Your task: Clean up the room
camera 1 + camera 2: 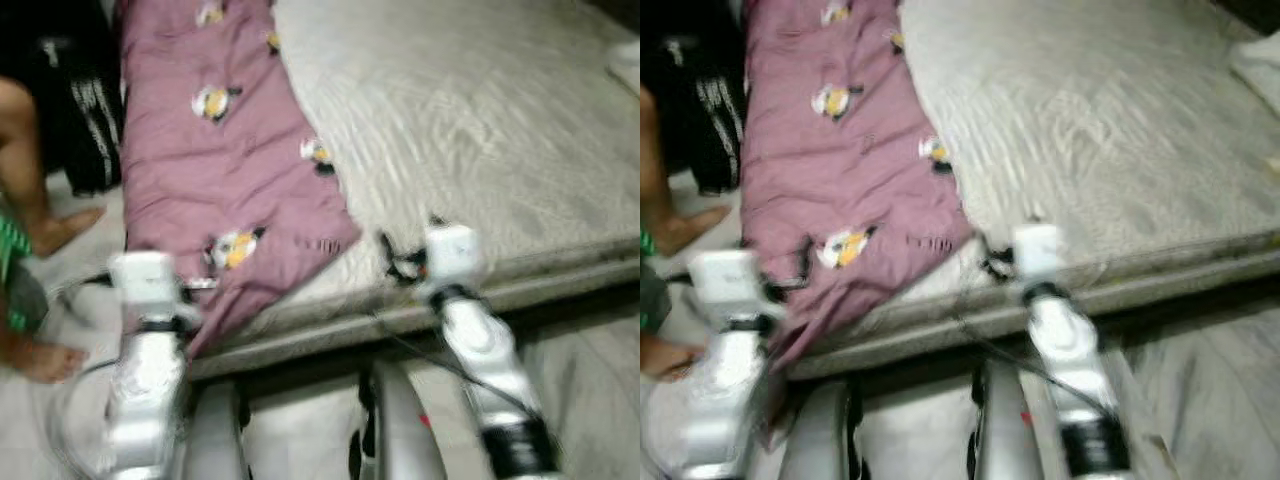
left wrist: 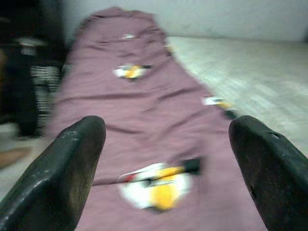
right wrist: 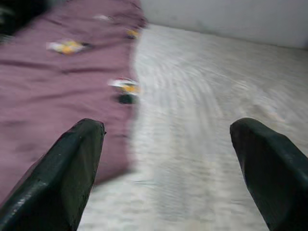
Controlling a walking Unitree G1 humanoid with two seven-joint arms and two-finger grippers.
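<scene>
A mauve blanket (image 1: 220, 170) printed with yellow-and-white cartoon birds lies along the left side of a bed with a pale grey sheet (image 1: 480, 130). Its near end hangs over the bed's front edge. My left gripper (image 2: 166, 139) is open, low at that hanging end, its fingers pointing along the blanket with a bird print between them. My right gripper (image 3: 166, 139) is open too. It is held at the bed's front edge (image 1: 395, 262), just right of the blanket's near corner, over the bare sheet. The pictures are blurred.
A person's bare legs and feet (image 1: 35, 215) stand on the floor at the left, close to my left arm. Dark striped cloth or a bag (image 1: 85, 110) sits behind them. A white thing (image 1: 625, 60) lies at the bed's far right.
</scene>
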